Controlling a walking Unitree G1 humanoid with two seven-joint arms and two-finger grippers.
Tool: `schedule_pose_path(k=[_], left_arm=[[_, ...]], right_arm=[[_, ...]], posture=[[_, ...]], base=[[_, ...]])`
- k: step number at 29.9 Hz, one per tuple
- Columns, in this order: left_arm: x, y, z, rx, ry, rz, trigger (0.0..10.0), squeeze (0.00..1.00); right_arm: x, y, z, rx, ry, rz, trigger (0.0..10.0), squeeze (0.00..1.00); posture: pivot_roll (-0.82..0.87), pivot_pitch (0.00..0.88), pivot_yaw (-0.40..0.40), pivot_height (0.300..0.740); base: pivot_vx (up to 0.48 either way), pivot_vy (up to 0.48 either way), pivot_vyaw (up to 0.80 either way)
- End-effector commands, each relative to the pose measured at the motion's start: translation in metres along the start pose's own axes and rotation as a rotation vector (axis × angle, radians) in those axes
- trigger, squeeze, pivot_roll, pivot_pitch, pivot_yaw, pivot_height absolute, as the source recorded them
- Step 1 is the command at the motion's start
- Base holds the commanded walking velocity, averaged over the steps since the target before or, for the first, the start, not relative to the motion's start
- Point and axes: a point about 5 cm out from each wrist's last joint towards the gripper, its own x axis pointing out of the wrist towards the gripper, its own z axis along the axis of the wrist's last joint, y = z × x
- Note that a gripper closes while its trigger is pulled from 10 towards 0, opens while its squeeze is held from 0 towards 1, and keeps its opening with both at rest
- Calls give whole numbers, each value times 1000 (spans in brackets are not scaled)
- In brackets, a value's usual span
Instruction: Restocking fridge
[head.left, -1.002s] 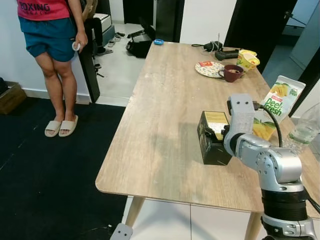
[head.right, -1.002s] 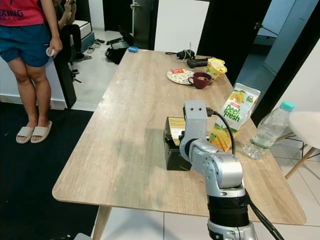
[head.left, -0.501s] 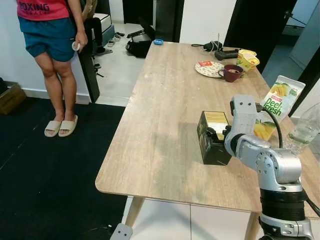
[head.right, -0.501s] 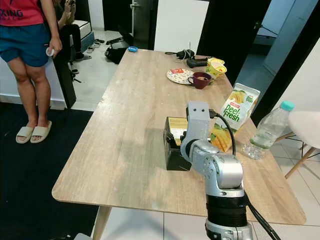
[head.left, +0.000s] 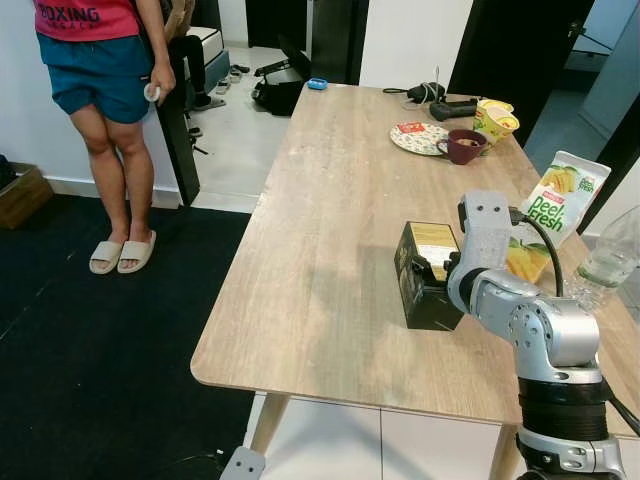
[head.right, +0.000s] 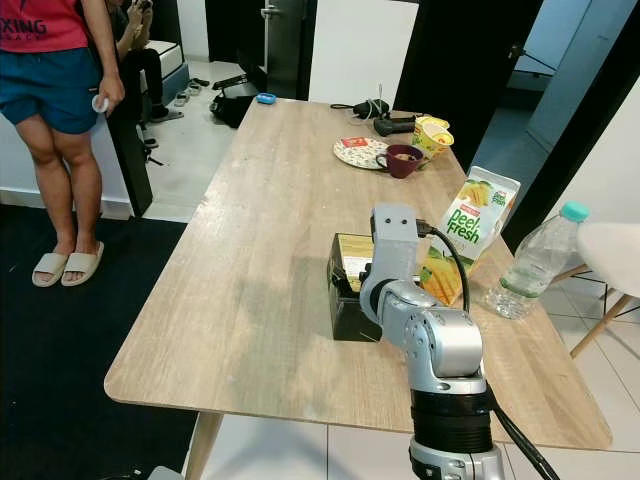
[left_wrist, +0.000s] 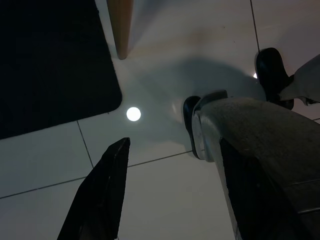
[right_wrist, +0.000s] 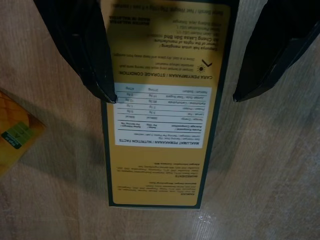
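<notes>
Right gripper (right_wrist: 170, 75) over the dark carton (right_wrist: 162, 120)
Fingers (right_wrist: 82, 50) spread wide, straddling the carton's yellow label side on the bench (head.left: 320, 200); contact unclear.

We see bare light wooden bench (head.left: 330, 200) from nine to twelve o'clock of the dark green-and-gold carton (head.left: 425, 275); the yellow juice pouch (head.left: 545, 215) crowds its three o'clock side.

A long wooden table (head.left: 330, 230) stands on white tiles (head.left: 235, 140), a black carpet (head.left: 90, 360) to its left, dark doorways beyond.
</notes>
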Motion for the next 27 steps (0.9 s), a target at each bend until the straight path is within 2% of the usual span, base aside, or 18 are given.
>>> schedule_pose_path(k=[1, 27], left_arm=[[1, -31, -23, -12, 89, -99, 10000, 0], [1, -31, -23, -13, 89, -99, 10000, 0]], right_arm=[[1, -5, 1, 10, -6, -26, 10000, 0], [2, -7, -2, -42, 5, -42, 10000, 0]], posture=[[3, 0, -150, 740], [1, 0, -153, 740]], base=[[0, 0, 0], [0, 0, 0]])
